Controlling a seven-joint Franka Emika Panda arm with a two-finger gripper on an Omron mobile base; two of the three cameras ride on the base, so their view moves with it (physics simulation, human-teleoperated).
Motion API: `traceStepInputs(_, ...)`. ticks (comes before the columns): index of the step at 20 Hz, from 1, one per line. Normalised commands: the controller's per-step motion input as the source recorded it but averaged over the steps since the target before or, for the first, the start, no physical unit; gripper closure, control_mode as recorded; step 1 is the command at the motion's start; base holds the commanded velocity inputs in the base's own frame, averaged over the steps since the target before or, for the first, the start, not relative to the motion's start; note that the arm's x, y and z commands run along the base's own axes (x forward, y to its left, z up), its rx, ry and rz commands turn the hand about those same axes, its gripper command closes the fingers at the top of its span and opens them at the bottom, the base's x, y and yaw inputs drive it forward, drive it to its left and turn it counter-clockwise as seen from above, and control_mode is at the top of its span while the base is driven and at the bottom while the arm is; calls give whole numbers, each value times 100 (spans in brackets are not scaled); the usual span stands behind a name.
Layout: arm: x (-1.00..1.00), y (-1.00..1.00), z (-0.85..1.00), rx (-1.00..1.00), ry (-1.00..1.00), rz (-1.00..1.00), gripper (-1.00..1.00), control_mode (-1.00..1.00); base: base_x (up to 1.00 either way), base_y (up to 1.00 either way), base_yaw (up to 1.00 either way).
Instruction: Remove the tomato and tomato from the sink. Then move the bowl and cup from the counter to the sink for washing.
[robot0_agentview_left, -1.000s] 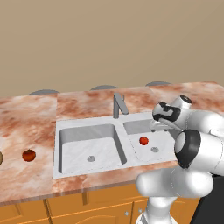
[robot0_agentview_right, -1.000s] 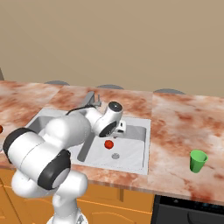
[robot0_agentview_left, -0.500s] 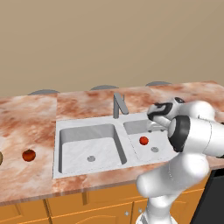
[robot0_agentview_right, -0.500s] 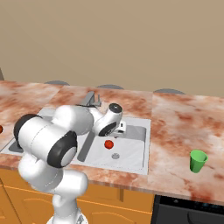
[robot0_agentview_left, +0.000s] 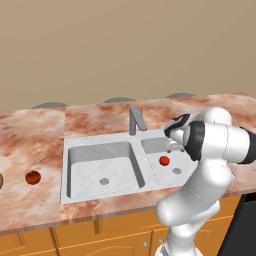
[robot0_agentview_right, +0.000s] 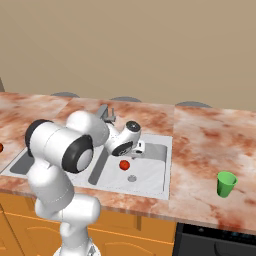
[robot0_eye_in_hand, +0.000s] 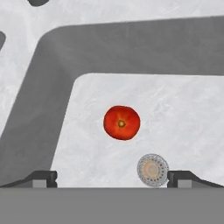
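Observation:
One bright red tomato (robot0_agentview_left: 164, 160) (robot0_agentview_right: 124, 164) (robot0_eye_in_hand: 121, 123) lies in the right basin of the pale grey sink (robot0_agentview_left: 95, 141) (robot0_agentview_right: 156, 151), close to the round drain (robot0_eye_in_hand: 152, 169). My gripper (robot0_agentview_left: 172, 142) (robot0_agentview_right: 136, 151) (robot0_eye_in_hand: 113, 179) hangs open just above that basin, pointing down, with the tomato ahead of its spread fingertips (robot0_eye_in_hand: 41, 178). Nothing is between them. A darker tomato (robot0_agentview_left: 33, 177) rests on the marbled counter (robot0_agentview_left: 30, 135) left of the sink. The green cup (robot0_agentview_right: 226, 183) stands on the counter right of the sink. A sliver of the bowl (robot0_agentview_left: 1, 180) shows at the far left edge.
The grey angular faucet (robot0_agentview_left: 136, 119) (robot0_agentview_right: 106, 112) rises behind the divider between the two basins, just left of my hand. The left basin (robot0_agentview_left: 100, 165) holds only its drain. Orange cabinets (robot0_agentview_left: 100, 235) run under the counter's front edge.
My arm has folded in closer over the right basin and the hand has shifted a little left. The tomatoes and cup have not moved. The jaws stay open.

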Motion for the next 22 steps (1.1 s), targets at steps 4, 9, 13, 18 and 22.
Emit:
traceStepInputs(4,25,-1,-21,0,0,0,-100,-100,0,0,0)
traceStepInputs(9,22,0,-21,0,0,0,-100,-100,0,0,0)
traceStepInputs(13,16,0,-22,0,0,0,-100,-100,0,0,0)
traceStepInputs(18,16,0,-18,0,0,0,-100,-100,0,0,0)
traceStepInputs(22,17,0,-9,0,0,0,-100,-100,0,0,0)
